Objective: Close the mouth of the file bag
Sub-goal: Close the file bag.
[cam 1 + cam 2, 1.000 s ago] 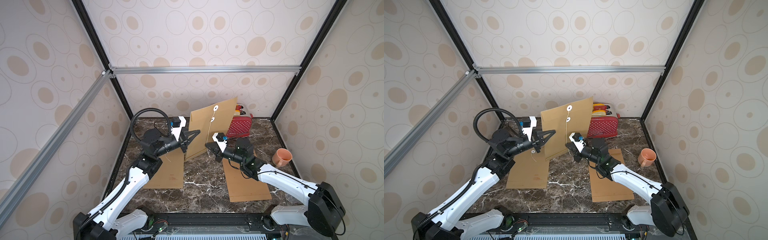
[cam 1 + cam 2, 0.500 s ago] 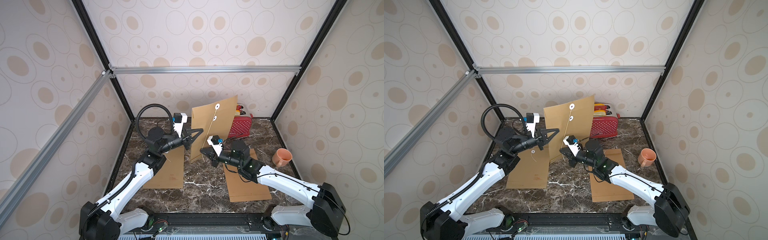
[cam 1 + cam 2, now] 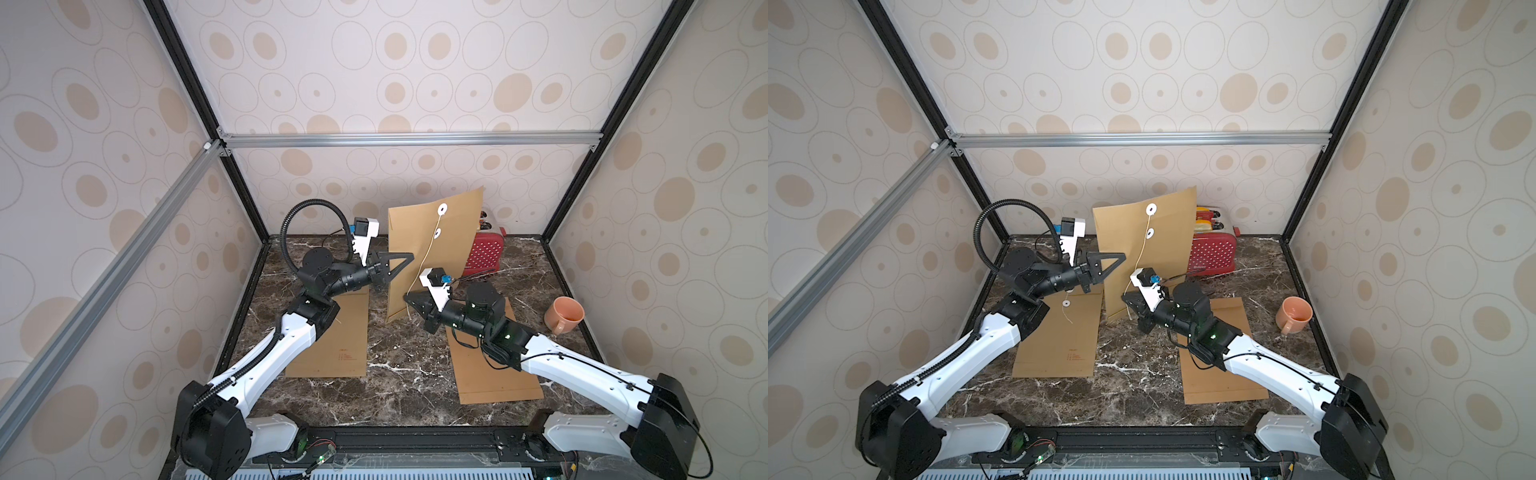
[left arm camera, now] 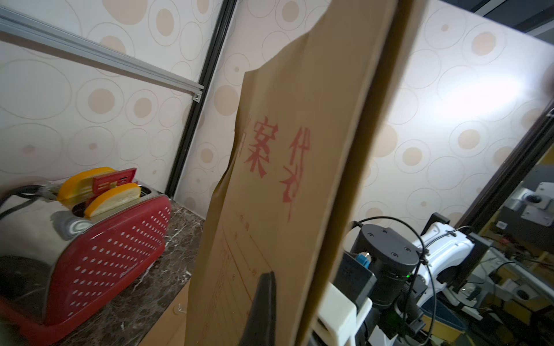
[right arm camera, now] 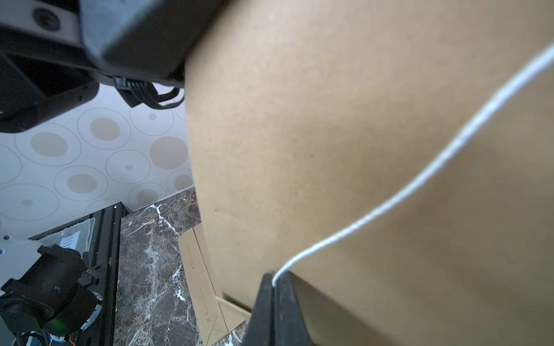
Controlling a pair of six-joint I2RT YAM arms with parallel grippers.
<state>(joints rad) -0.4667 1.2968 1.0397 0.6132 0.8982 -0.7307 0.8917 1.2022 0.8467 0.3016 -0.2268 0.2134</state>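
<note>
Your file bag (image 3: 436, 249) is held upright over the middle of the dark marble-veined tabletop (image 3: 399, 374), towards the back, leaning a little. Its lower edge is clear of the surface. Your left gripper (image 3: 405, 259) is clamped on the bag's side edge, jaws together on the paper. In the left wrist view one black finger (image 4: 263, 305) lies against the face with red printed characters. Your right gripper (image 5: 274, 281) is pinched tight on the white string (image 5: 419, 179), low down near the bag's bottom corner. In both top views the string runs up the brown face to two white discs (image 3: 1150, 209) near the bag's top.

Two more kraft envelopes lie flat on the tabletop: one (image 3: 336, 345) under your left arm, the other (image 3: 494, 374) under your right. A red toaster (image 3: 486, 253) with white dots sits just behind the held bag, yellow-crusted bread slices (image 4: 114, 200) poking from its slots. An orange mug (image 3: 565, 316) stands upright near the right wall.

Wallpaper with beige circles (image 3: 395, 45) closes in three sides. A silver aluminium rail (image 3: 407, 139) crosses the back wall, and black frame posts (image 3: 577, 166) rise from the corners.
</note>
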